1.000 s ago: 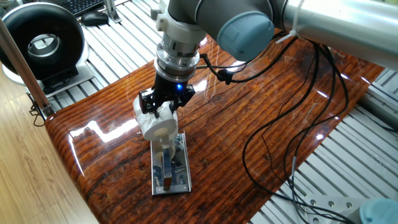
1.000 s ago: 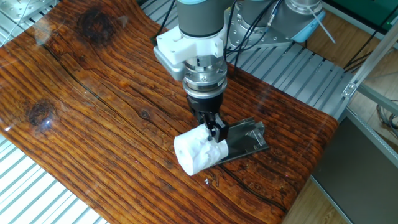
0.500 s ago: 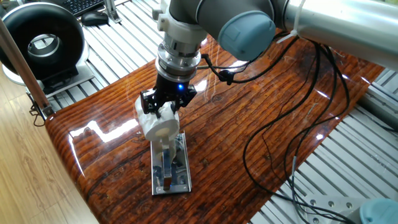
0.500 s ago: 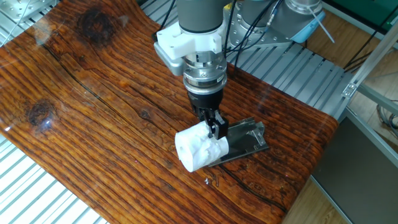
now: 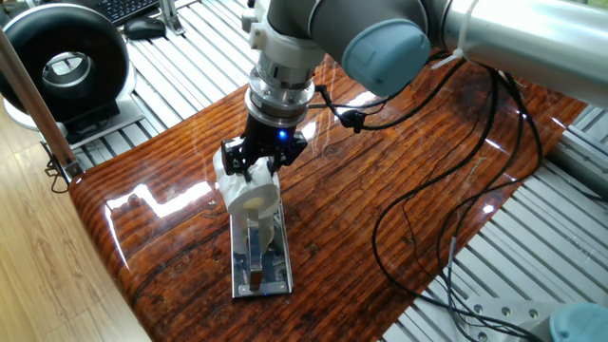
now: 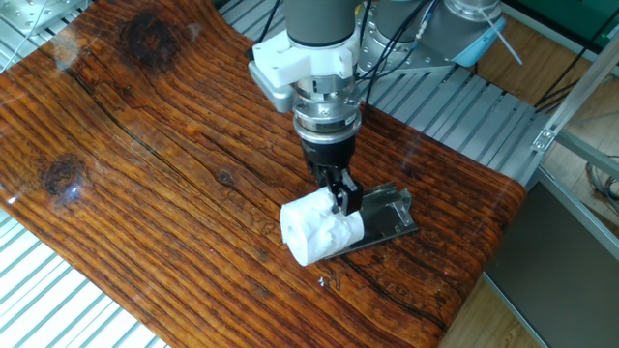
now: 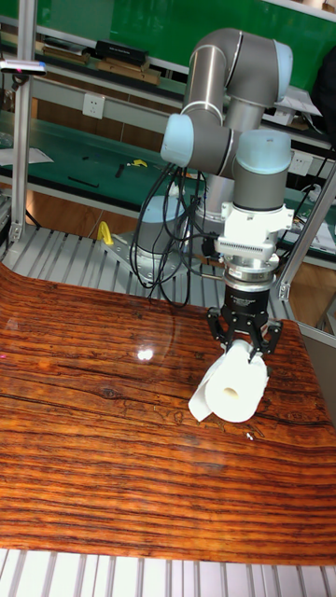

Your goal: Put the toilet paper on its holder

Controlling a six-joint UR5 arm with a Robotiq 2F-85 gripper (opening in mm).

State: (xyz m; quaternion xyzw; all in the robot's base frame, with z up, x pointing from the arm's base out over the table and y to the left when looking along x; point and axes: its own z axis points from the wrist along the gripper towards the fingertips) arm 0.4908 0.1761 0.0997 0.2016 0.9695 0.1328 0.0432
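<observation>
My gripper (image 5: pixel 255 169) is shut on the toilet paper (image 5: pixel 253 201), a white crumpled roll held on its side with one flat end facing the camera. The roll hangs low over the far end of the holder (image 5: pixel 260 268), a shiny chrome plate with a raised bar lying flat on the wooden table. From the other side, the toilet paper (image 6: pixel 317 230) covers the near end of the holder (image 6: pixel 390 217), with the gripper (image 6: pixel 342 200) clamped on its top. The tall view shows the gripper (image 7: pixel 245 341) above the roll (image 7: pixel 234 388). Whether the bar enters the roll's core is hidden.
A black-and-white ring-shaped device (image 5: pixel 63 63) stands off the table at the back left, beside a wooden post (image 5: pixel 34 100). Black cables (image 5: pixel 432 204) trail across the right of the table. Metal slatted rails (image 6: pixel 77 309) surround the wooden tabletop (image 6: pixel 145 164).
The gripper has carried the roll a short way sideways, further over the holder's plate. The holder itself has stayed put.
</observation>
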